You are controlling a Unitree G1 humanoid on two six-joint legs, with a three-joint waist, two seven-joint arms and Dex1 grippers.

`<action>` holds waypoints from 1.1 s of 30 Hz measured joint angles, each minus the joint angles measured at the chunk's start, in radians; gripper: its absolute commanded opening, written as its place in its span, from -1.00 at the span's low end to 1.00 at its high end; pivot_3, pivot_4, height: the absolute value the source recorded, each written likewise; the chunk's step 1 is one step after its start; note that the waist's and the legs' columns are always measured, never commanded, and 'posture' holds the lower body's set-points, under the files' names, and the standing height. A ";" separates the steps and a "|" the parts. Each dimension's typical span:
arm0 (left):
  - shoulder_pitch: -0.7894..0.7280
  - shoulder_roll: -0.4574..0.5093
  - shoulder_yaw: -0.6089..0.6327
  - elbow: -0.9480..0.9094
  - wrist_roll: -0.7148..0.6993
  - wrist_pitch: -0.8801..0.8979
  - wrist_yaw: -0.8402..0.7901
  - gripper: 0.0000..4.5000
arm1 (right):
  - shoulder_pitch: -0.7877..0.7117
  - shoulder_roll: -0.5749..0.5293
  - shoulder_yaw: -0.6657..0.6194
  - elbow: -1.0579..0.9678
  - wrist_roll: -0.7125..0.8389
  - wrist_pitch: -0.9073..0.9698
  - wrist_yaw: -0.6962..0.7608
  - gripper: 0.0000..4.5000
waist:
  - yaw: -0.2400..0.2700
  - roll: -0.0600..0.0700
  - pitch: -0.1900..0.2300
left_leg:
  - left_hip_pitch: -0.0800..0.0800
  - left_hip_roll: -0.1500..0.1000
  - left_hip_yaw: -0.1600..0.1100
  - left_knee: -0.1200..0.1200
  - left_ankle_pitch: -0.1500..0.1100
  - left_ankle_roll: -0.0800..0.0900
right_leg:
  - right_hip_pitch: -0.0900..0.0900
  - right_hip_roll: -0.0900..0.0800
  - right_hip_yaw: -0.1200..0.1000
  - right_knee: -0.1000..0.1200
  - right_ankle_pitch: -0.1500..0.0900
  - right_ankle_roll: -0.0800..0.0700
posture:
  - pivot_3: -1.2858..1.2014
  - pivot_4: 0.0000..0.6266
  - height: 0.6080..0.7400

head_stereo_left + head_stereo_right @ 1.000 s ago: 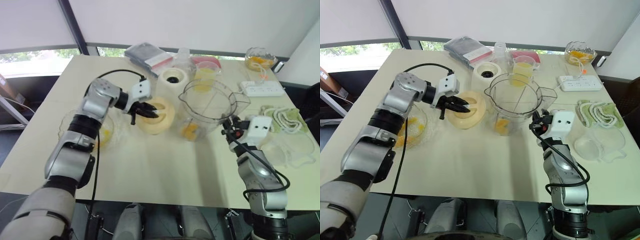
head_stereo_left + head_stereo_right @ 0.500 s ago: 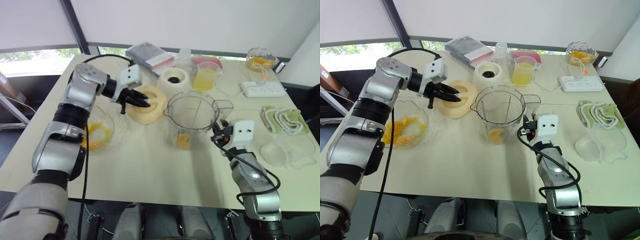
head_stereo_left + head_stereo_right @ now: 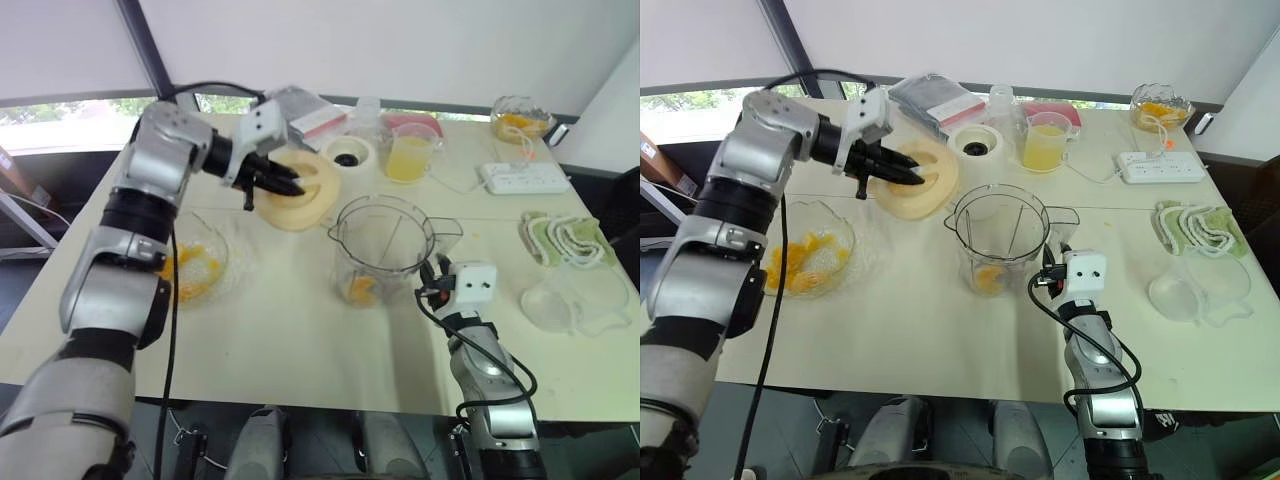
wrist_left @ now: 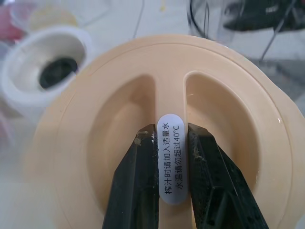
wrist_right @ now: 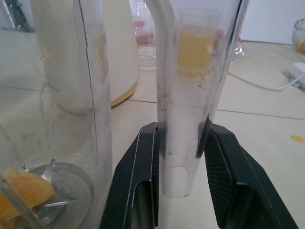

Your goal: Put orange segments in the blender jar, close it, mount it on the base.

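Note:
The blender jar [image 3: 380, 245] stands upright mid-table, clear, with orange segments [image 3: 358, 288] at its bottom near the blade. My right gripper [image 5: 181, 128] is shut on the jar's side handle [image 5: 183, 95]. My left gripper [image 4: 170, 131] is shut on the centre ridge of a cream round lid [image 3: 300, 190], held tilted above the table to the jar's left. The cream-white base [image 3: 347, 155] with its dark socket sits just behind the lid. More orange segments lie in a glass bowl [image 3: 190, 268] at the left.
A cup of yellow juice [image 3: 406, 155] stands behind the jar. A power strip [image 3: 524, 177], a folded cloth [image 3: 560, 238] and a clear container [image 3: 575, 300] lie at the right. A glass bowl [image 3: 518, 118] and a dark packet [image 3: 300, 108] sit at the back.
My left gripper has risen with the cream lid in it. My right gripper has lowered the jar by its handle. The head views have not shifted.

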 measured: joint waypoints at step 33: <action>-0.203 -0.316 -0.171 -0.049 -0.004 0.496 0.042 -0.89 | -0.034 -0.017 0.014 0.055 -0.031 -0.042 0.008 -0.63 | -0.022 0.000 0.000 | 0.001 0.000 -0.001 0.000 0.000 0.000 | 0.001 0.000 0.001 0.000 0.000 0.000 | 0.03 -0.52 1.00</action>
